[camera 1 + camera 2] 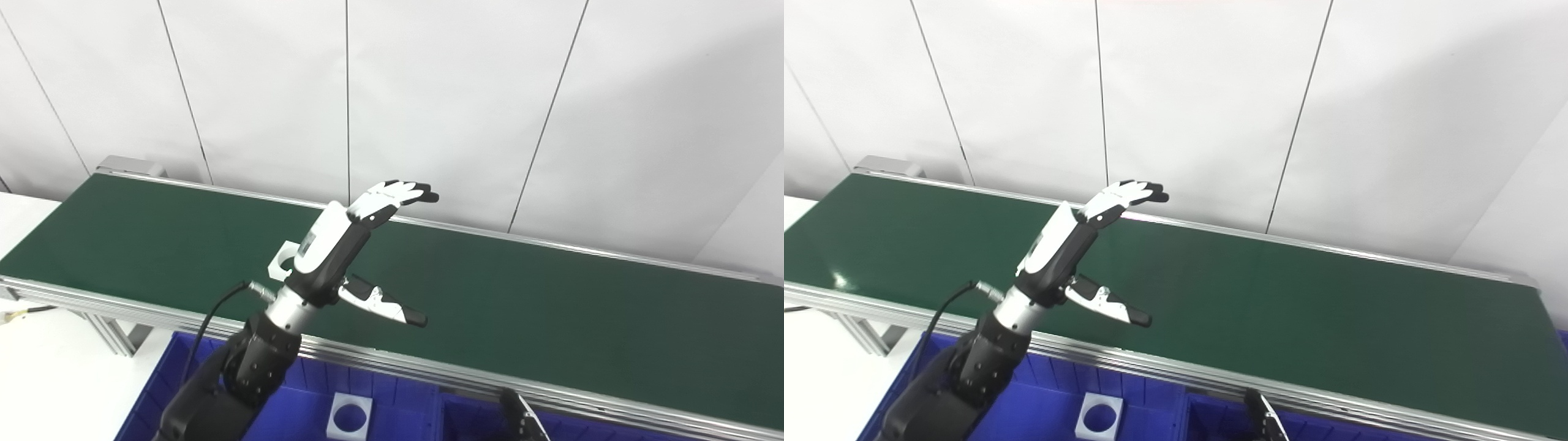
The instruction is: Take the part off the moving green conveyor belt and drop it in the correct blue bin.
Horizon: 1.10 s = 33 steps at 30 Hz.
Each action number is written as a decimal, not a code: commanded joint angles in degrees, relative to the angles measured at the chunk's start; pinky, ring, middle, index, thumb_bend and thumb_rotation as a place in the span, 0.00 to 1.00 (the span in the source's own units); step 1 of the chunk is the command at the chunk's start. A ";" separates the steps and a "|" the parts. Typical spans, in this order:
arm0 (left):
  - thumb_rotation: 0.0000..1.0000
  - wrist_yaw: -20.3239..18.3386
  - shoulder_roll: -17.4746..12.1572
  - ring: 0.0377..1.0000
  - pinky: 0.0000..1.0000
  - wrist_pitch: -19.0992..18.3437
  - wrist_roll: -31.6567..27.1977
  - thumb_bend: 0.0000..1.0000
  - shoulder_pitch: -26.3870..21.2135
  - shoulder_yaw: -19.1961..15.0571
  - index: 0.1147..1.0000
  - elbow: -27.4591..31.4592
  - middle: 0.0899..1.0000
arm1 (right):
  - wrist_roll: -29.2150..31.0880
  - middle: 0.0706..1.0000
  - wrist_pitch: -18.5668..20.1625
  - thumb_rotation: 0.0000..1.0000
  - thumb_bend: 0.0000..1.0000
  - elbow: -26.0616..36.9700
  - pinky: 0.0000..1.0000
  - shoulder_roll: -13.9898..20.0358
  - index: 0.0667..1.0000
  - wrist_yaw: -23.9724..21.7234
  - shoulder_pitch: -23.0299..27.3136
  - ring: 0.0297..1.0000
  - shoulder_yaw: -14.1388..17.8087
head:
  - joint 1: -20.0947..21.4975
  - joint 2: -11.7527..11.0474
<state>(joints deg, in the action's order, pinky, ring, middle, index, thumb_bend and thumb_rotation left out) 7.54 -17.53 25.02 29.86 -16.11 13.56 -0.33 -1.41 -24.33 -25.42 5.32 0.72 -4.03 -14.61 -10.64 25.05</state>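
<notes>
A small white part (281, 260) with a round hole lies on the green conveyor belt (551, 300), mostly hidden behind my left hand. My left hand (358, 245) hangs above the belt, open, fingers stretched toward the back rail and thumb spread to the right, holding nothing. In the right eye view the left hand (1078, 245) hides the part. Only a dark tip of my right hand (520, 416) shows at the bottom edge, over the blue bin (294, 398); its state is unclear.
A white square part with a round hole (349, 416) lies in the left blue bin compartment. A second blue compartment (471, 422) sits to its right. The belt has aluminium rails (429, 367) front and back. A white wall stands behind.
</notes>
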 commanded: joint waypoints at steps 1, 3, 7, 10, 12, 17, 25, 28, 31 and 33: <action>0.45 -0.91 -1.30 0.84 0.87 0.74 2.70 0.94 -3.39 -0.58 0.78 -0.75 0.81 | 0.04 0.94 -2.60 1.00 0.79 0.78 0.93 -0.46 0.96 -0.45 1.37 0.92 0.12 | -0.01 0.05; 0.44 -1.27 -1.90 0.81 0.84 0.05 5.80 0.95 -4.98 -0.39 0.78 -2.69 0.79 | 0.24 0.94 -2.60 1.00 0.79 0.62 0.94 -0.61 0.96 -0.68 1.42 0.91 0.27 | 0.11 0.03; 0.32 -1.22 -2.39 0.79 0.81 -0.83 10.51 0.99 -8.59 0.19 0.76 -8.79 0.77 | 0.29 0.94 -2.60 1.00 0.79 0.60 0.94 -0.72 0.95 -0.74 1.35 0.91 0.36 | 0.42 0.03; 0.22 -0.46 -2.11 0.77 0.80 -1.38 12.73 1.00 -10.67 0.64 0.75 -13.26 0.75 | 0.19 0.94 -2.60 1.00 0.78 0.89 0.94 -0.65 0.95 -0.69 1.24 0.91 0.21 | 0.87 0.12; 0.19 -0.45 -1.78 0.78 0.81 -2.69 14.40 1.00 -11.71 1.11 0.76 -15.49 0.76 | 0.02 0.93 -2.60 1.00 0.79 0.91 0.94 -0.61 0.95 -0.45 1.18 0.91 0.07 | 0.96 0.13; 0.18 -1.21 -1.59 0.78 0.80 -4.87 17.34 1.00 -15.24 3.76 0.78 -21.48 0.77 | -0.60 0.93 -2.60 1.00 0.82 0.92 0.92 -0.47 0.95 0.62 1.16 0.90 -0.42 | 1.12 0.18; 0.15 -2.54 -1.10 0.78 0.79 -7.85 18.48 1.00 -20.52 7.22 0.78 -29.65 0.77 | -0.41 0.93 -2.60 1.00 0.81 0.75 0.92 -0.44 0.95 0.55 1.25 0.91 -0.59 | 1.30 0.12; 0.08 -3.09 -0.96 0.78 0.79 -8.64 18.69 1.00 -22.22 8.50 0.78 -32.22 0.77 | -0.71 0.93 -2.60 1.00 0.81 0.70 0.91 -0.38 0.95 1.04 1.31 0.90 -0.86 | 1.30 0.10; 0.01 -4.02 -0.98 0.77 0.78 -9.40 18.48 1.00 -23.41 9.62 0.79 -33.50 0.76 | -0.95 0.93 -2.60 1.00 0.82 0.68 0.90 -0.38 0.94 1.55 1.40 0.90 -1.23 | 1.44 0.07; 0.00 -4.98 -1.12 0.78 0.78 -9.96 18.46 1.00 -24.05 10.33 0.79 -33.78 0.77 | -1.11 0.93 -2.60 1.00 0.82 0.64 0.90 -0.34 0.94 1.99 1.45 0.90 -1.58 | 1.61 0.06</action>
<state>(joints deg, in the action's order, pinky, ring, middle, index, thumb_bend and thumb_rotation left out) 2.54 -18.28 15.36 48.26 -36.45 23.87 -35.04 -1.98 -24.95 -25.66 5.38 2.40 -4.00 -15.65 -8.97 25.05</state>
